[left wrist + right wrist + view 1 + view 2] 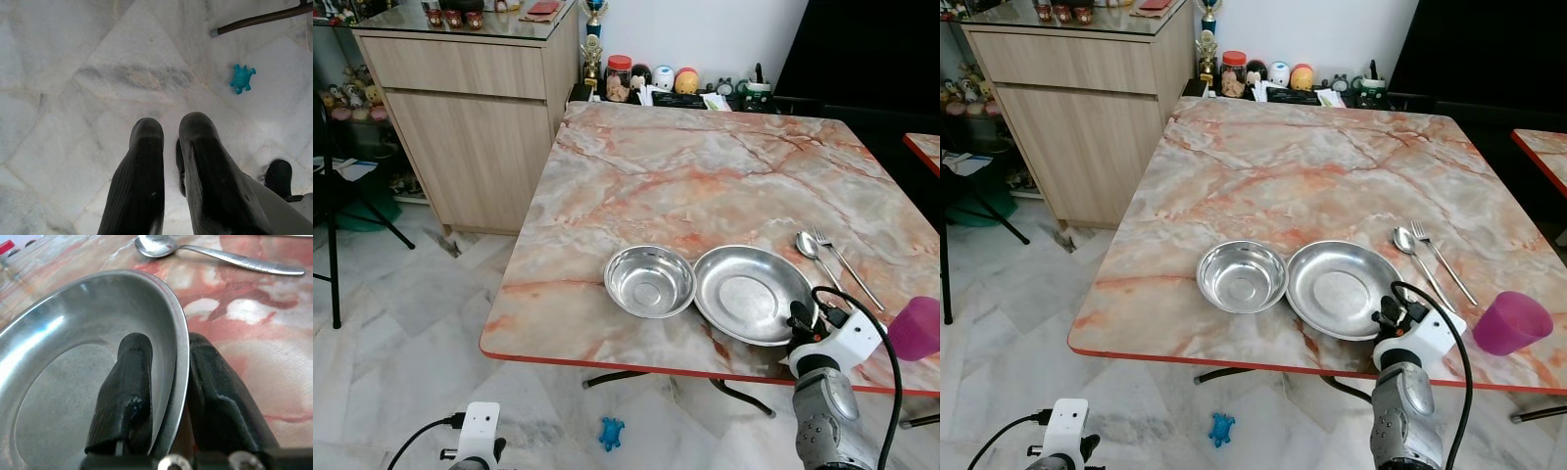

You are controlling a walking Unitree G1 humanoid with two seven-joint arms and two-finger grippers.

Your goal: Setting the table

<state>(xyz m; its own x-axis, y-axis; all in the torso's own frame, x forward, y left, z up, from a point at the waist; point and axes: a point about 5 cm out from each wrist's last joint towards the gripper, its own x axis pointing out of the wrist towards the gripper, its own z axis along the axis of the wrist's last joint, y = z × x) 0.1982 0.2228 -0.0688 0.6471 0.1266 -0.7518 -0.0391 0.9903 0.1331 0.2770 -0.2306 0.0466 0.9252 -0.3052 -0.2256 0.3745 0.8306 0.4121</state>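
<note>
A steel plate (749, 294) lies near the front edge of the marble table (705, 166), touching a steel bowl (649, 281) on its left. My right gripper (168, 357) is shut on the plate's near right rim, one finger inside the plate (73, 333) and one outside. A spoon (808, 245) and a fork (842, 259) lie side by side just right of the plate. A pink cup (1511, 322) stands at the front right corner. My left gripper (171, 129) hangs shut over the floor.
The table has a red front edge (636, 360). A wooden cabinet (470, 108) stands at the left. Jars and small toys (656, 83) line the far side of the table. A blue toy (612, 432) lies on the tiled floor under the table.
</note>
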